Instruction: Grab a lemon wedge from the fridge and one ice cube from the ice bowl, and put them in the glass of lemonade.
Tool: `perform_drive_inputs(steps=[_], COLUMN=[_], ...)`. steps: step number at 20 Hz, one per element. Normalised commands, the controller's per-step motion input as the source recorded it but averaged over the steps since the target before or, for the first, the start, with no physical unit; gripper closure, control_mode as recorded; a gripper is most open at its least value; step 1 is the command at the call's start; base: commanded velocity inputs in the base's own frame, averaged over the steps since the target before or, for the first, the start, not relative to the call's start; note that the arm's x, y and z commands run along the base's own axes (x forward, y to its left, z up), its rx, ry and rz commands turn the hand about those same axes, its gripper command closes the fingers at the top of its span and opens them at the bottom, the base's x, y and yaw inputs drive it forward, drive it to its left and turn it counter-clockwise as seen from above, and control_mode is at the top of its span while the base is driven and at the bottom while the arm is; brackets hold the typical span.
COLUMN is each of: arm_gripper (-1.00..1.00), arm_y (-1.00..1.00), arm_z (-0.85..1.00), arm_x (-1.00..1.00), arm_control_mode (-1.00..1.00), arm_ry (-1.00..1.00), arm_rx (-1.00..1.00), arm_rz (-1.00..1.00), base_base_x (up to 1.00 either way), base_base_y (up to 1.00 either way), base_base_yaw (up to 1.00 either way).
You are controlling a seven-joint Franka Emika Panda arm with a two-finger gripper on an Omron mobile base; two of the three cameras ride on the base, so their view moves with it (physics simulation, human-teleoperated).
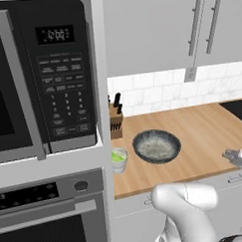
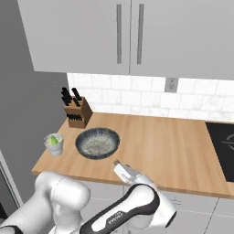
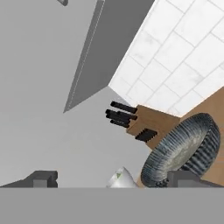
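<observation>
The ice bowl (image 1: 156, 146) (image 2: 97, 143) is a wide dark-grey bowl with a whitish speckled inside, standing on the wooden counter (image 2: 155, 151). I cannot make out single ice cubes in it. Left of it, near the counter's end, stands the glass of lemonade (image 1: 118, 159) (image 2: 54, 144), small and pale with yellow-green contents. My gripper (image 2: 118, 164) (image 3: 114, 180) hovers over the counter's front edge, right of the bowl and apart from it. It points toward the bowl (image 3: 183, 151) and glass (image 3: 119, 178), its fingertips (image 3: 41, 179) wide open with nothing between them. The fridge is out of view, and the lemon wedge is in the glass.
A wooden knife block (image 2: 77, 113) (image 1: 116, 124) stands against the tiled wall behind the glass. A microwave (image 1: 41, 71) above an oven (image 1: 47, 216) walls off the counter's left end. Pale wall cabinets (image 2: 128, 32) hang overhead. A black cooktop (image 2: 224, 146) lies at the right.
</observation>
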Motion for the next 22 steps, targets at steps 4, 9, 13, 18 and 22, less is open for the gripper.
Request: perform_drive_inputs(steps=[4, 9, 13, 18, 22], arm_gripper=[-1.0, -1.0, -1.0, -1.0, -1.0], arm_y=[-0.21, -0.01, 0.0, 0.24, 1.0], arm_z=[-0.3, -0.46, 0.0, -0.03, -0.28], arm_x=[0.48, 0.14, 0.0, 0.37, 0.86], arm_control_mode=[-1.0, -1.0, -1.0, -1.0, -1.0], arm_ry=[-0.08, -0.05, 0.0, 0.17, 0.3], arm_rx=[0.0, -0.17, 0.0, -0.1, -0.49], arm_rz=[0.1, 0.0, 0.0, 0.01, 0.0], base_base_x=[0.0, 0.0, 0.0, 0.0, 0.0], base_base_y=[0.0, 0.0, 0.0, 0.0, 0.0], base_base_yaw=[0.0, 0.0, 0.0, 0.0, 0.0])
